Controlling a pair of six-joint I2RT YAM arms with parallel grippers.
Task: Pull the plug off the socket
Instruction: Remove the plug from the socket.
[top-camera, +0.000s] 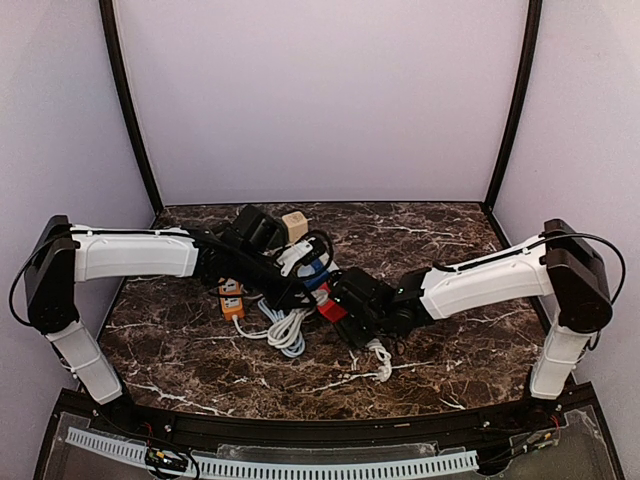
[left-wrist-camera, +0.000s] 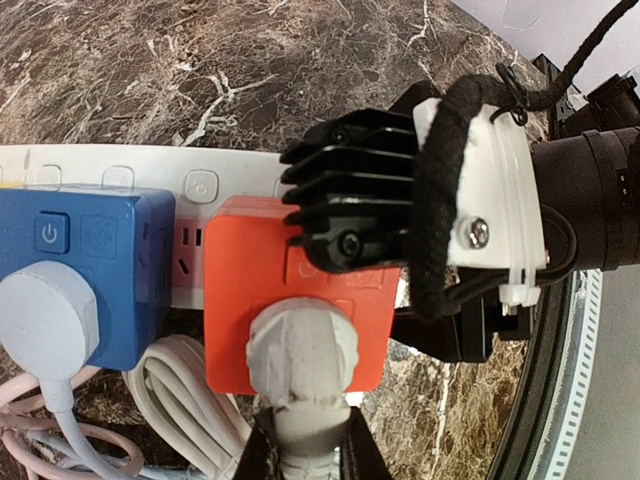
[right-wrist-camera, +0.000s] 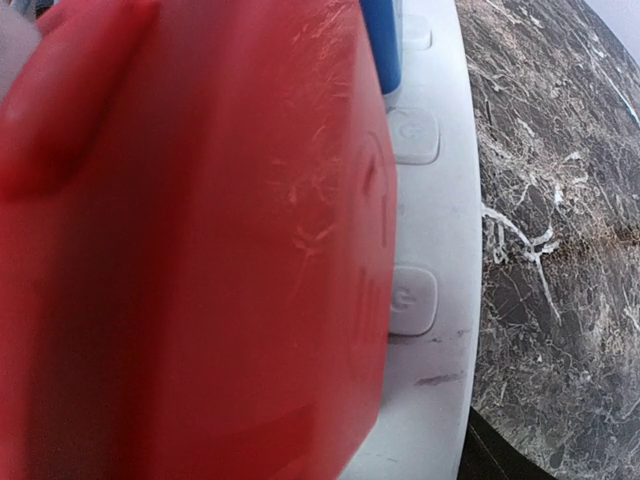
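Marble surface (left-wrist-camera: 150, 60), and the plug (left-wrist-camera: 300, 345) sits in the red cube (left-wrist-camera: 240, 260), with the left claw (left-wrist-camera: 308, 448) pinched narrow on its neck just below. The right claw (top-camera: 350, 298) stands wide at the cube, grip unclear. Pull now and the cube may leave the strip (left-wrist-camera: 120, 170) instead!

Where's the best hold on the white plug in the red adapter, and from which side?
Probably the stiff neck of the white plug, approached from below its round head as the left wrist view shows it, with a finger on each flank. The head sits flush on the red adapter, leaving no lip, while the neck is narrow and juts clear. The left tool is shut there.
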